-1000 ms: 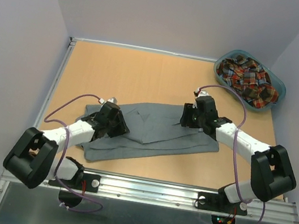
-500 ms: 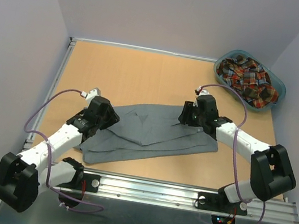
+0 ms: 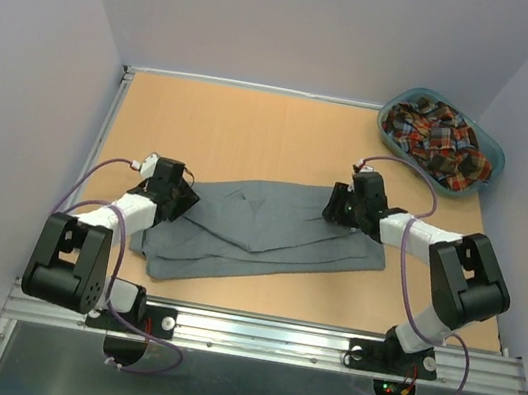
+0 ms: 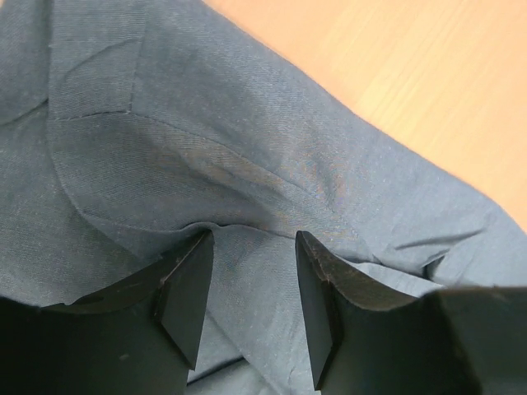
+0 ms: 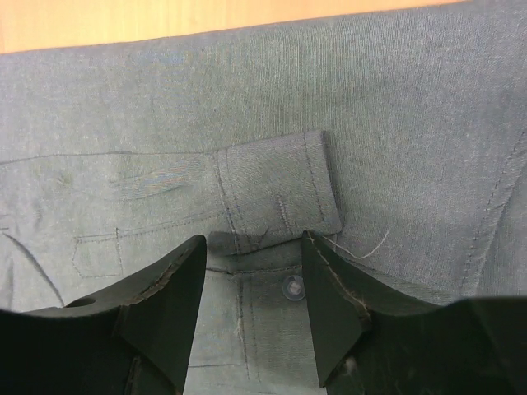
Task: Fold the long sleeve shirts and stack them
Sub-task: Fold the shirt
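On the wooden table point(image 3: 254, 135), we judge the grey shirt point(image 3: 268, 234) limp, best pinched at its cuff point(image 5: 280, 193); left tool point(image 4: 251, 247) and right tool point(image 5: 254, 247) gape empty.

Left pincer point(image 4: 253, 240), right pincer point(image 5: 253, 244), both low, jaws seemingly parted

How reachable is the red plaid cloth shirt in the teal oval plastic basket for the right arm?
Probably reachable: the shirt lies uncovered in the basket on the right arm's side, nothing between.
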Available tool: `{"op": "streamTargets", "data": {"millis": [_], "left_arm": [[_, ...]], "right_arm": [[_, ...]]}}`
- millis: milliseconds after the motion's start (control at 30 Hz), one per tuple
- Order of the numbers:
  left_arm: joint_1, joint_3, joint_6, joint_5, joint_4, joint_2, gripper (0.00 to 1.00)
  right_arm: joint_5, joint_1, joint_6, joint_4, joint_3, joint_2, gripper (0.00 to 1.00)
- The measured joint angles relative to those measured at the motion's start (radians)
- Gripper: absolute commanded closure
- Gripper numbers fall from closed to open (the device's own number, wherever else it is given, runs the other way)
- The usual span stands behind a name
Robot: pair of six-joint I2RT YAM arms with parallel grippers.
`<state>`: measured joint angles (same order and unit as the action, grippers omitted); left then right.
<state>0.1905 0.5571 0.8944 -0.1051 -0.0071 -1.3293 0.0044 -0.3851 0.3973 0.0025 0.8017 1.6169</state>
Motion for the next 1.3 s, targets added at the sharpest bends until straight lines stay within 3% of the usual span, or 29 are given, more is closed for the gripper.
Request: {"op": "streamTargets", "data": {"millis": [233, 400, 600, 900, 1100, 1167, 1300], "left_arm": [[-0.023, 0.076, 0.001, 0.019, 0.008, -0.088, 0.44], [-0.036, 0.218, -0.035, 0.015, -0.016, -0.227, 0.44], [-0.051, 0.480, -0.113, 0.030, -0.060, -0.447, 0.44], [-0.064, 1.023, -0.222, 0.028, -0.177, -0.822, 0.43], [-0.056, 1.265, -0.315, 0.051, -0.193, -0.980, 0.31], [-0.054, 1.268, -0.338, 0.063, -0.176, -0.980, 0.22], [-0.053, 1.189, -0.373, 0.062, -0.140, -0.919, 0.13]], "right_arm": [[0.025, 0.004, -0.002, -0.005, -0.048, -0.055, 0.44], [0.025, 0.004, -0.014, -0.049, -0.046, -0.060, 0.44], [-0.016, -0.028, -0.009, -0.081, -0.045, -0.066, 0.44], [-0.051, -0.309, 0.054, -0.159, -0.054, -0.099, 0.44], [-0.072, -0.504, 0.086, -0.194, 0.011, -0.048, 0.44], [-0.085, -0.536, 0.085, -0.213, 0.040, -0.025, 0.44], [-0.070, -0.540, 0.077, -0.267, 0.048, -0.036, 0.41]]}}
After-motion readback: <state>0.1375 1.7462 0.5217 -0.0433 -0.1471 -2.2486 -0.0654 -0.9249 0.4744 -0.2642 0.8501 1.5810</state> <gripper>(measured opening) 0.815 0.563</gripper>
